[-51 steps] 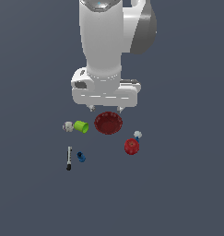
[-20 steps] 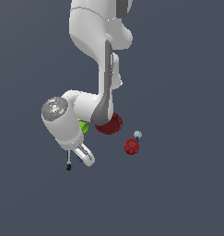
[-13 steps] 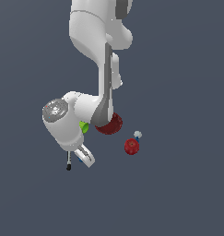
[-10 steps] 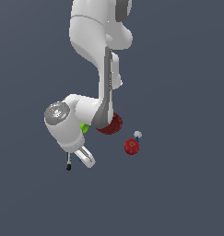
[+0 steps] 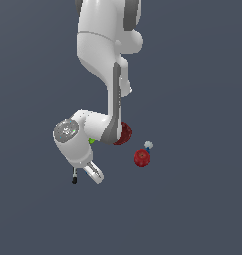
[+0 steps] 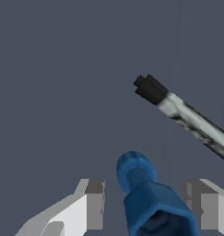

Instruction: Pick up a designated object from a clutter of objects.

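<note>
In the wrist view the dark-blue knobby bolt-like piece (image 6: pixel 143 191) lies on the grey floor between my two fingers, its round knob pointing away from the palm. My gripper (image 6: pixel 145 207) is open, with a gap between the left finger (image 6: pixel 92 205) and the piece. In the exterior view my gripper (image 5: pixel 94 173) is low at the floor and hides the blue piece. The thin black-and-white stick (image 6: pixel 187 115) lies close beside it; its black end (image 5: pixel 73 180) shows just to the exterior view's left of the fingers.
The dark red ribbed bowl (image 5: pixel 126 134) sits partly behind the arm. A sliver of the lime green cup (image 5: pixel 91 142) shows by the wrist. A red round object (image 5: pixel 142 158) and a tiny white-and-light-blue item (image 5: pixel 149 145) lie to the exterior view's right.
The arm swung from above the bowl to the exterior view's left and lowered. The gripper came down over the blue piece, which now is hidden in the exterior view.
</note>
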`<state>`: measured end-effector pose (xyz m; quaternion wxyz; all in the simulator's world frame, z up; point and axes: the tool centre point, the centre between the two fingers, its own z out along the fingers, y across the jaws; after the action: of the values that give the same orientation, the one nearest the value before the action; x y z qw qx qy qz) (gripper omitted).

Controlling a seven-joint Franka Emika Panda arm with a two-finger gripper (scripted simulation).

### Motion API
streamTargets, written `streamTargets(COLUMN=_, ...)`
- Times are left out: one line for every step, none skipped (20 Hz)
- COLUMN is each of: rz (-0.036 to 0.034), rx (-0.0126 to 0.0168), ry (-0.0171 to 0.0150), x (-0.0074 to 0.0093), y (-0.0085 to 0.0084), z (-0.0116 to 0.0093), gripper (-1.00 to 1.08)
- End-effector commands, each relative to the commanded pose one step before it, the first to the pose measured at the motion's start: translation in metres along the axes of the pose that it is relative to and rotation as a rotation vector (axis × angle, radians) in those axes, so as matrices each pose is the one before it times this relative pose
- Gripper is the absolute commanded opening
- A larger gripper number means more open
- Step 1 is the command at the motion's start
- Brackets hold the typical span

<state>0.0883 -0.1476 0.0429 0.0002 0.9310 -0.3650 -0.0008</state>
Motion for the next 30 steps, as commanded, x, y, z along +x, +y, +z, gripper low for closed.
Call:
streamTargets(rz=0.0, rx=0.00079, ry=0.00122, x=0.00061, y=-0.0004, z=0.00022, gripper=-1.0)
streamTargets(rz=0.0, rx=0.0, ry=0.0, x=0.0, y=0.0, z=0.0, gripper=-1.0)
streamTargets(rz=0.0, rx=0.0, ry=0.0, x=0.0, y=0.0, z=0.0, gripper=-1.0)
streamTargets(rz=0.0, rx=0.0, ry=0.0, x=0.0, y=0.0, z=0.0, gripper=-1.0)
streamTargets(rz=0.0, rx=0.0, ry=0.0, x=0.0, y=0.0, z=0.0, gripper=-1.0)
streamTargets(rz=0.0, rx=0.0, ry=0.0, x=0.0, y=0.0, z=0.0, gripper=-1.0)
streamTargets(rz=0.0, rx=0.0, ry=0.0, x=0.0, y=0.0, z=0.0, gripper=-1.0)
streamTargets(rz=0.0, rx=0.0, ry=0.0, x=0.0, y=0.0, z=0.0, gripper=-1.0)
streamTargets(rz=0.0, rx=0.0, ry=0.0, x=0.0, y=0.0, z=0.0, gripper=-1.0)
streamTargets(rz=0.0, rx=0.0, ry=0.0, x=0.00001, y=0.00001, z=-0.00002, gripper=-1.0)
streamTargets(rz=0.0, rx=0.0, ry=0.0, x=-0.00007, y=-0.00006, z=-0.00028, gripper=-1.0)
streamTargets(rz=0.0, rx=0.0, ry=0.0, x=-0.00022, y=-0.00017, z=-0.00083, gripper=-1.0)
streamTargets(rz=0.0, rx=0.0, ry=0.0, x=-0.00037, y=-0.00028, z=-0.00138, gripper=-1.0)
streamTargets(rz=0.0, rx=0.0, ry=0.0, x=-0.00052, y=-0.00039, z=-0.00194, gripper=-1.0)
streamTargets(rz=0.0, rx=0.0, ry=0.0, x=-0.00067, y=-0.0005, z=-0.0025, gripper=-1.0)
streamTargets(rz=0.0006, rx=0.00027, ry=0.00022, x=-0.00064, y=-0.00026, z=-0.00328, gripper=-1.0)
streamTargets(rz=0.0, rx=0.0, ry=0.0, x=-0.00098, y=-0.00073, z=-0.00364, gripper=-1.0)
streamTargets(rz=0.0, rx=0.0, ry=0.0, x=-0.00113, y=-0.00084, z=-0.00423, gripper=-1.0)
streamTargets(rz=0.0, rx=0.0, ry=0.0, x=-0.00129, y=-0.00096, z=-0.00483, gripper=-1.0)
streamTargets(rz=0.0, rx=0.0, ry=0.0, x=-0.00145, y=-0.00108, z=-0.00544, gripper=-1.0)
streamTargets(rz=0.0, rx=0.0, ry=0.0, x=-0.00161, y=-0.00121, z=-0.00607, gripper=-1.0)
streamTargets(rz=0.0, rx=0.0, ry=0.0, x=-0.00178, y=-0.00134, z=-0.00671, gripper=-1.0)
streamTargets(rz=0.0, rx=0.0, ry=0.0, x=-0.00195, y=-0.00147, z=-0.00738, gripper=-1.0)
streamTargets(rz=0.0, rx=0.0, ry=0.0, x=-0.00213, y=-0.0016, z=-0.00807, gripper=-1.0)
streamTargets(rz=0.0, rx=0.0, ry=0.0, x=-0.00229, y=-0.00173, z=-0.00873, gripper=-1.0)
streamTargets(rz=0.00038, rx=0.00017, ry=-0.00026, x=-0.00229, y=-0.00162, z=-0.00926, gripper=-1.0)
streamTargets(rz=0.0, rx=0.0, ry=0.0, x=-0.00257, y=-0.00196, z=-0.00992, gripper=-1.0)
streamTargets(rz=0.0, rx=0.0, ry=0.0, x=-0.00269, y=-0.00206, z=-0.01045, gripper=-1.0)
streamTargets(rz=0.0, rx=0.0, ry=0.0, x=-0.0028, y=-0.00215, z=-0.01095, gripper=-1.0)
streamTargets(rz=0.0, rx=0.0, ry=0.0, x=-0.0029, y=-0.00224, z=-0.01142, gripper=-1.0)
